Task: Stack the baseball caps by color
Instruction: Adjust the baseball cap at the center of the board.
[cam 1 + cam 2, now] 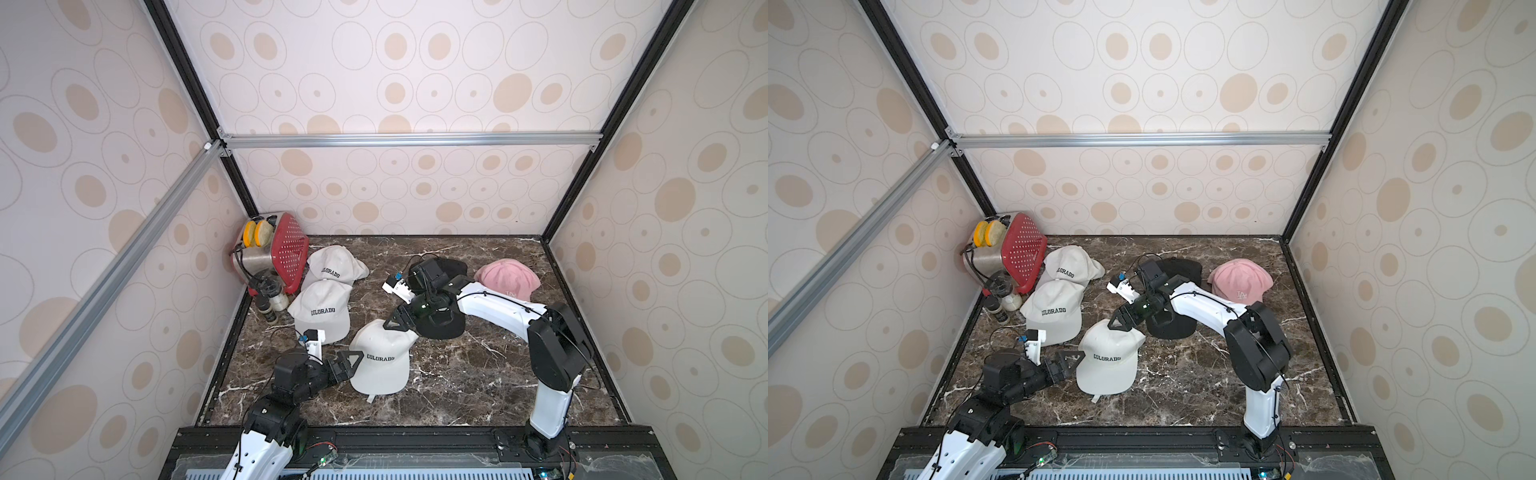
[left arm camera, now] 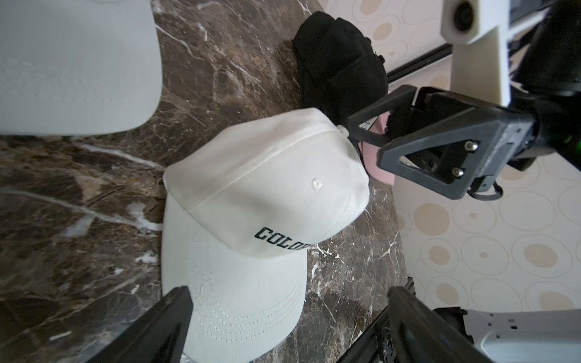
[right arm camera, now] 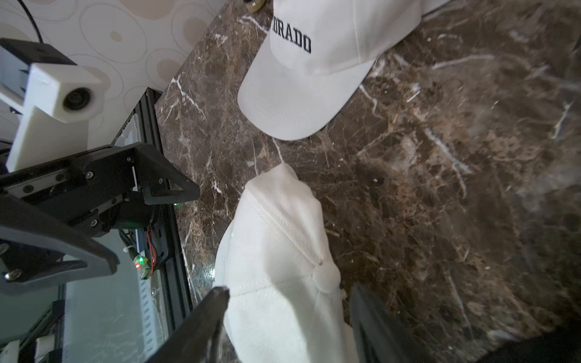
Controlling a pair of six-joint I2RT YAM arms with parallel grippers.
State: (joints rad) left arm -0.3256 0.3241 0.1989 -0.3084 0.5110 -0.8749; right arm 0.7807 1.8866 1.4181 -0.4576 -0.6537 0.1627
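A: Now, jaws?
B: Left gripper [image 2: 287,301] wide apart, just beside white cap [image 1: 380,365], lower centre of both top views. Right gripper [image 3: 289,290] apart, straddling its crown.
A: Contact?
B: Cannot tell.

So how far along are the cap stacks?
Looks done: back white cap and middle white cap overlap loosely. In hand: near white cap, crown inside the open right pincer, open left pincer near its brim. Remaining: stack it, join far black cap and near black cap.

L gripper [image 1: 350,362] low w/ fingers wide apart; R gripper [image 1: 395,322] fingers apart, arm outstretched leftward.
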